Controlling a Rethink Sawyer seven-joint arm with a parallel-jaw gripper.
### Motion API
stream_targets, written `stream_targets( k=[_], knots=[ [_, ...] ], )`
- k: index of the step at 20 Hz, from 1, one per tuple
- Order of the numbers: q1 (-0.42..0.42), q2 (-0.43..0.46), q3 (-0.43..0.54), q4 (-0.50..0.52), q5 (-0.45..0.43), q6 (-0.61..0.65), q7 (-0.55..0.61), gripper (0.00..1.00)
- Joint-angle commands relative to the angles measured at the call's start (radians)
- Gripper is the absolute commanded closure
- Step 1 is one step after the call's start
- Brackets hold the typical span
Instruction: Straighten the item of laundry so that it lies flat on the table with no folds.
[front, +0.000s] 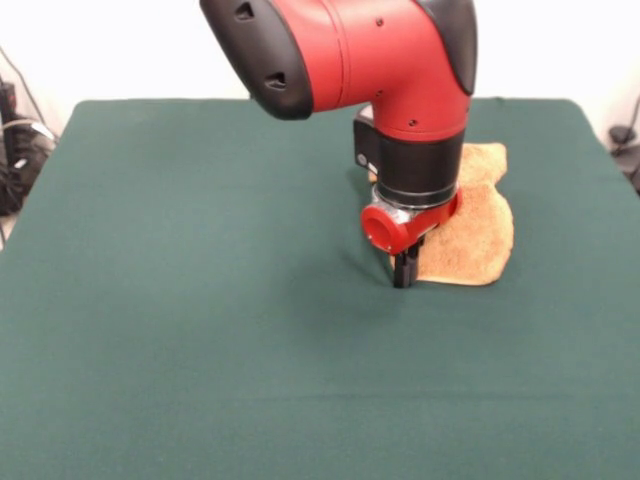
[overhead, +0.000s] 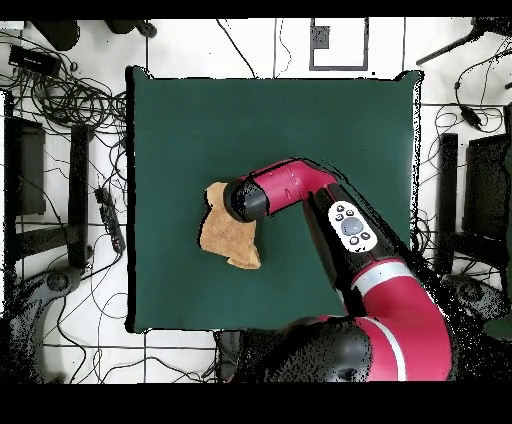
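Observation:
The golden-orange towel (front: 478, 232) lies bunched and folded on the dark green table (front: 200, 300), right of centre and towards the far side. The arm hides part of it. My gripper (front: 403, 270) points straight down and reaches the table at the towel's near left edge. It is shut, but I cannot see whether it holds cloth. In the overhead view the towel (overhead: 225, 238) lies at the table's (overhead: 300, 120) left middle. The arm's wrist (overhead: 245, 199) covers the towel's upper right part and hides the gripper.
The red arm (overhead: 350, 225) reaches in from the bottom right across the table. Cables and dark equipment (overhead: 60, 110) lie on the floor around the table. More cables show at the left edge of the front view (front: 18, 150).

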Motion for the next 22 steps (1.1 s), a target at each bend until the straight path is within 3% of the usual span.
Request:
stream_targets(
  k=[1,22],
  knots=[
    [0.029,0.375,-0.043,-0.171,-0.179,-0.281,0.000,1.00],
    [0.022,0.379,-0.037,-0.171,-0.178,-0.282,-0.011,1.00]
  ],
)
